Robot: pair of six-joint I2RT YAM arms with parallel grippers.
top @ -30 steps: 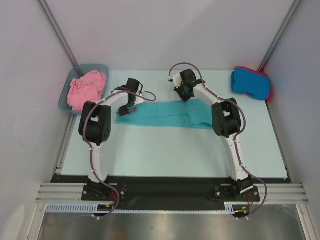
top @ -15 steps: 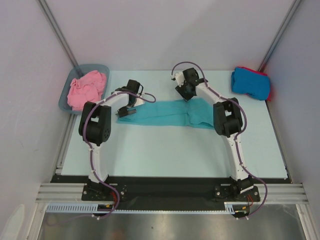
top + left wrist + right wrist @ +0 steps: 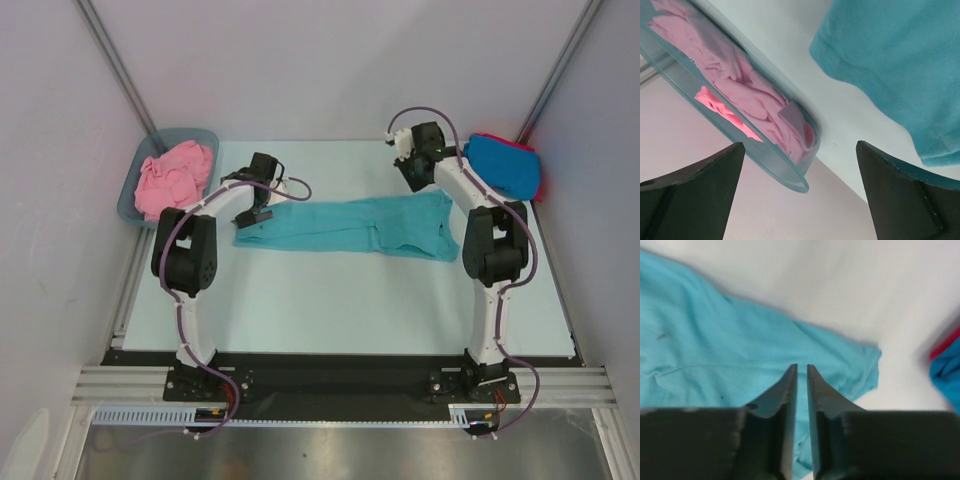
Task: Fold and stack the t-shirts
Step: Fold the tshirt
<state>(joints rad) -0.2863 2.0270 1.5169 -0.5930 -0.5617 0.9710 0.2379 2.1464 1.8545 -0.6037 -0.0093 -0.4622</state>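
Hovering by the teal t-shirt [image 3: 340, 228], the left gripper [image 3: 797, 150] has fingers spread wide (nothing between them); the right gripper [image 3: 802, 367] shows only a thin gap, holding nothing.

Fig. legend: no legible text, labels, brand marks or nos. on any surface, all three views.

The top external camera looks steeply down from behind the arm bases [image 3: 205, 382] over the whole table [image 3: 300, 300]. Both wrist cameras sit close: left low toward the tub [image 3: 777, 172] and teal t-shirt [image 3: 890, 60], right above that same t-shirt.
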